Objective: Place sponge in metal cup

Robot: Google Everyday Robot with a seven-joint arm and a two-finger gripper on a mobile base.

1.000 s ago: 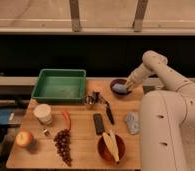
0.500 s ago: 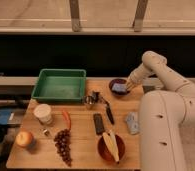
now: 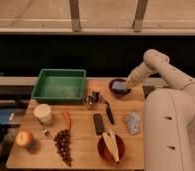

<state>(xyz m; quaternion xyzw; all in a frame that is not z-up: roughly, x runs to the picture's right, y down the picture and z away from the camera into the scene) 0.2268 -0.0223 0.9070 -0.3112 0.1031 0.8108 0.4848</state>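
While the gripper (image 3: pixel 128 84) sits low in the dark bowl (image 3: pixel 112 91) at the wooden table's (image 3: pixel 83 150) one o'clock corner, its jaws are pinched together, apparently on the three o'clock end of the sponge (image 3: pixel 119 86) lying in that bowl. The step in hand looks like the grasp itself, with the lift not yet made. The metal cup (image 3: pixel 91 100) stands near, at about eight o'clock from the bowl and at five o'clock from the green tray (image 3: pixel 59 94). Next comes a straight rise clear of the bowl's rim, a short carry toward eight o'clock, then a release centred over the cup's narrow mouth.
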